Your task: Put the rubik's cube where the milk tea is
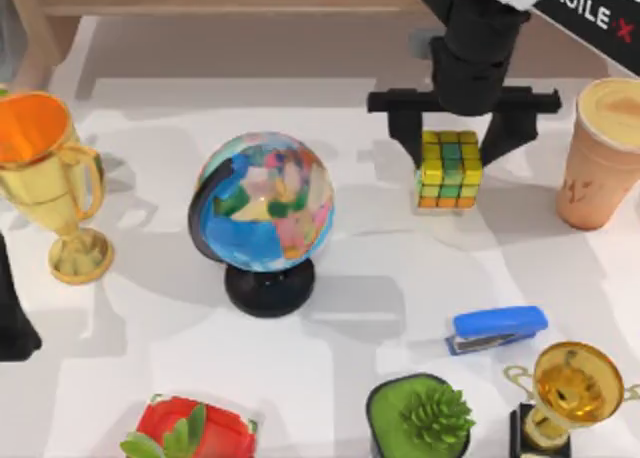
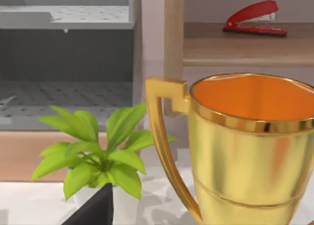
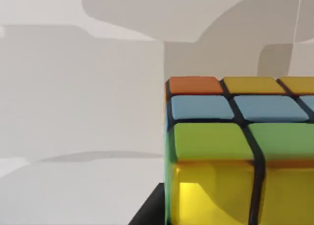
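the right gripper [image 1: 452, 138] holds the rubik's cube [image 1: 450, 170], fingers closed on either side; the milk tea [image 1: 603, 158] stands just to its right

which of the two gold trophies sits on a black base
The gold trophy at the table's front right, beside the blue stapler. The larger trophy at the left has a round gold foot instead.
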